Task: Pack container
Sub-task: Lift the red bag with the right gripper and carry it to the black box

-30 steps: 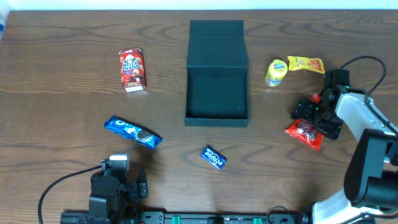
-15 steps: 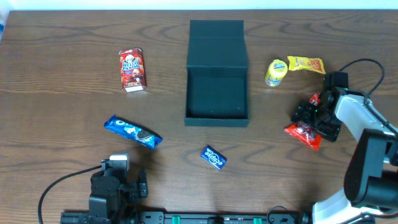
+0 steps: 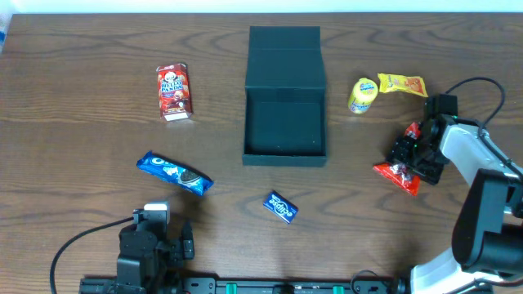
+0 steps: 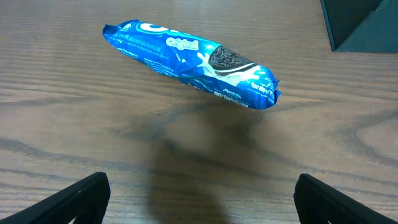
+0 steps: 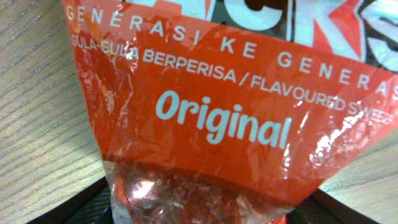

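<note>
open container (image 3: 284,122) lies on the counter (image 3: 82,106) well to the left of the right hand (image 3: 406,158), the nearer arm, which straddles a red sweet packet (image 3: 396,175); grip cannot be told. left hand (image 4: 202,196), spread wide, hovers farther off.
</note>
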Controlling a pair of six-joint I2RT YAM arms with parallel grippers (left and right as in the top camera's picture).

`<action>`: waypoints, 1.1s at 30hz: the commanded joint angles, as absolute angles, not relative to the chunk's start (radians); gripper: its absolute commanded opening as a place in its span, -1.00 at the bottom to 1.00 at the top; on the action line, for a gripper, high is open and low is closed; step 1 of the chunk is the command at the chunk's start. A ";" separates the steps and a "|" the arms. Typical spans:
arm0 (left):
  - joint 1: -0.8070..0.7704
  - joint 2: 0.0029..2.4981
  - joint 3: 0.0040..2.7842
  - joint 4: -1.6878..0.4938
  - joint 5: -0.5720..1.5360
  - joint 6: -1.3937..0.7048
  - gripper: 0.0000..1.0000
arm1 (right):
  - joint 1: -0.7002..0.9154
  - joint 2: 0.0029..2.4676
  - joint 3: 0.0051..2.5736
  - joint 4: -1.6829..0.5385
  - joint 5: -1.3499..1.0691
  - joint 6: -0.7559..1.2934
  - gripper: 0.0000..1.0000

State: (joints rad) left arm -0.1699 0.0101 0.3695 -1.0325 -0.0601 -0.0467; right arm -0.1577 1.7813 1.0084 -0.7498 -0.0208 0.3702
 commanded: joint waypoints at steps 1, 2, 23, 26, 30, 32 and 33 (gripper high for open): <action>-0.163 0.004 0.339 -1.055 -0.070 -0.029 0.91 | -0.150 1.786 1.000 -0.755 0.004 0.366 0.45; -0.163 0.004 0.339 -1.055 -0.070 -0.029 0.91 | -0.150 1.786 1.000 -0.756 0.005 0.366 0.42; -0.163 0.004 0.339 -1.055 -0.070 -0.029 0.91 | -0.118 1.786 1.000 -0.762 0.049 0.366 -0.16; -0.163 0.004 0.339 -1.055 -0.070 -0.029 0.91 | -0.110 1.786 1.000 -0.762 0.049 0.366 -0.35; -0.163 0.004 0.339 -1.055 -0.070 -0.029 0.91 | -0.097 1.779 1.000 -0.763 0.049 0.366 -0.36; -0.163 0.004 0.339 -1.055 -0.070 -0.029 0.91 | -0.089 1.769 1.000 -0.763 0.049 0.366 -0.42; -0.163 0.004 0.339 -1.055 -0.070 -0.029 0.91 | -0.085 1.761 1.000 -0.764 0.049 0.366 -0.46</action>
